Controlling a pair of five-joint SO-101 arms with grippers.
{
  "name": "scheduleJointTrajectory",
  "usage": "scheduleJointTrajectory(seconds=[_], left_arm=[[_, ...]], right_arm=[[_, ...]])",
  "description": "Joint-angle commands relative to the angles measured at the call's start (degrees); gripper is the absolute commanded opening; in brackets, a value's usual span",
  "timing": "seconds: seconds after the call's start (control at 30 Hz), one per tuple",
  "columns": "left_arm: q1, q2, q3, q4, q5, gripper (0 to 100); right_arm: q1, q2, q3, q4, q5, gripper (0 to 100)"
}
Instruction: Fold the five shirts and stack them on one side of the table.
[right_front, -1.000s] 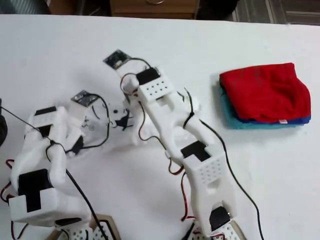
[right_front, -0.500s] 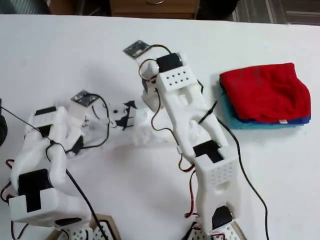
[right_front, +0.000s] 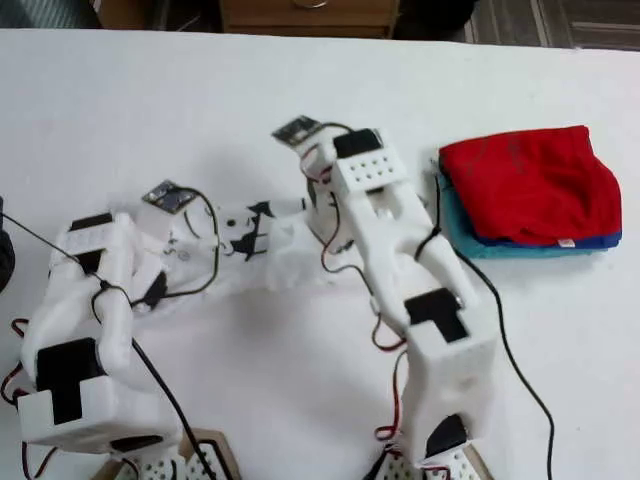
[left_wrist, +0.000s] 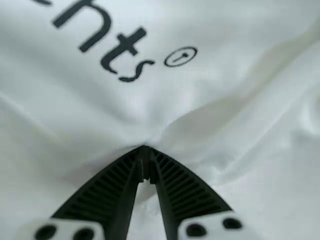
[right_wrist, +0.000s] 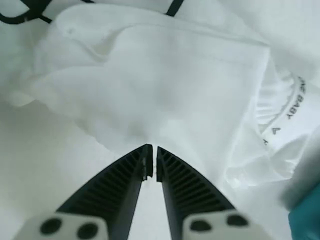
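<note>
the left gripper (left_wrist: 145, 167) has its black ribbed jaws pinched tight on a fold of the white cotton shirt with black print (left_wrist: 210, 95). the right gripper (right_wrist: 151, 161) has its jaws drawn almost together, nipping the same shirt's edge. the white left arm (right_front: 90, 300) bends low near the table's left; the white right arm (right_front: 400, 240) stretches forward mid-table. the shirt lies stretched between them on the white table (right_front: 150, 90). to the right sits a stack: red folded shirt (right_front: 525, 180) over blue shirt (right_front: 600, 241) and teal shirt (right_front: 468, 243). a wooden cabinet (right_front: 300, 15) stands beyond.
</note>
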Motion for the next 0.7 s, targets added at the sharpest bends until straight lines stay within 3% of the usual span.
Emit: scheduleJointTrajectory(seconds=[0.0, 0.17, 0.33, 0.5, 0.67], left_arm=[[0.6, -0.1, 0.2, -1.6, 0.3, 3], [0.6, -0.1, 0.2, -1.6, 0.3, 3], [0.6, -0.1, 0.2, -1.6, 0.3, 3], [0.7, -0.1, 0.2, -1.6, 0.3, 3], [0.7, -0.1, 0.2, -1.6, 0.3, 3]], right_arm=[[0.7, -8.7, 12.0, -8.2, 2.0, 2.1], [5.6, -9.7, 24.4, -18.7, 3.2, 2.0], [9.1, -10.2, 28.7, -20.3, 3.3, 2.0], [7.5, -11.5, 28.0, -19.8, 3.3, 2.0], [3.5, -21.8, 25.1, -15.3, 3.3, 2.0]])
